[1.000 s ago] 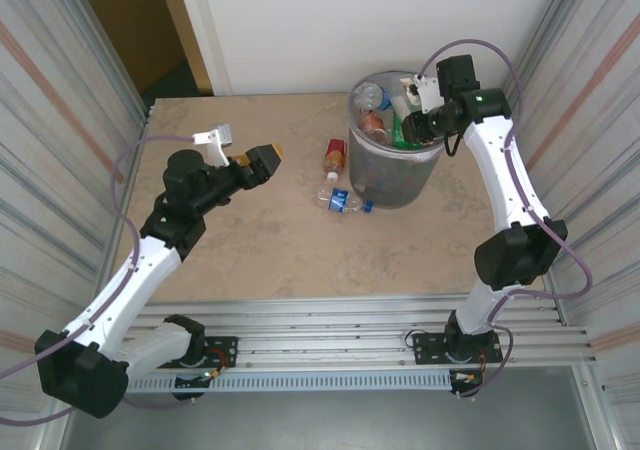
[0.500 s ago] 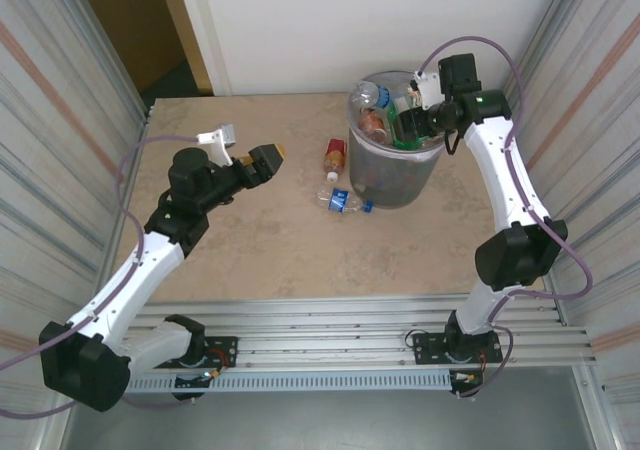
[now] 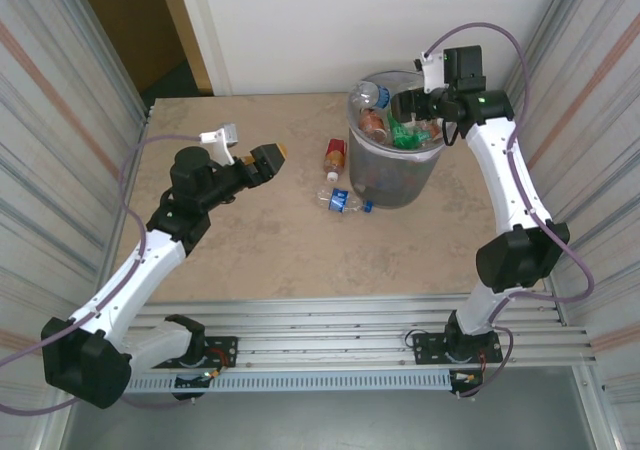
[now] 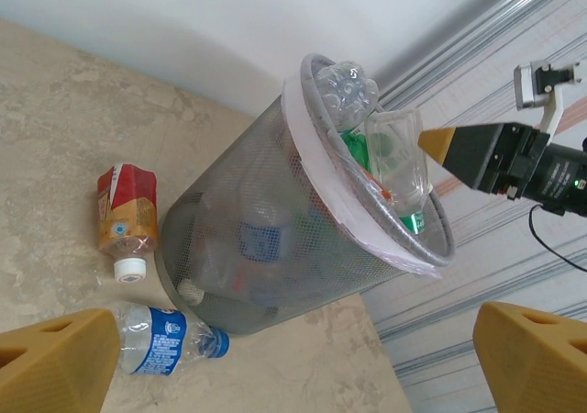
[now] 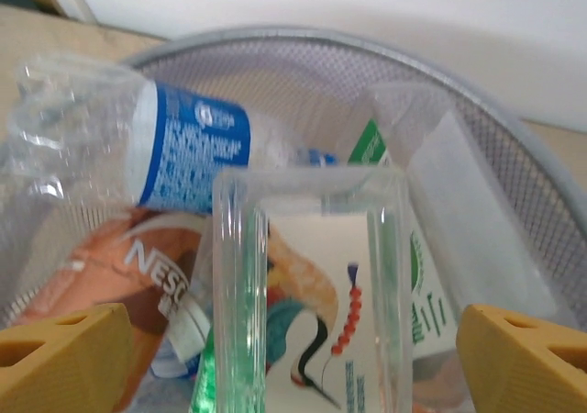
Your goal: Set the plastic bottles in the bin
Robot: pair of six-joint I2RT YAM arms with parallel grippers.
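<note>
Two plastic bottles lie on the table (image 3: 280,240) just left of the bin (image 3: 395,180): a red-labelled bottle (image 3: 336,155) with a white cap and, nearer the arms, a blue-labelled bottle (image 3: 345,201) with a blue cap. The bin, grey mesh at the table's far right, is heaped to its rim with other bottles. The right gripper (image 3: 420,118) hovers above this heap, fingers spread wide over a clear square bottle (image 5: 312,284); the left gripper (image 3: 265,160) hangs over the table's left, fingers likewise spread, holding nothing.
</note>
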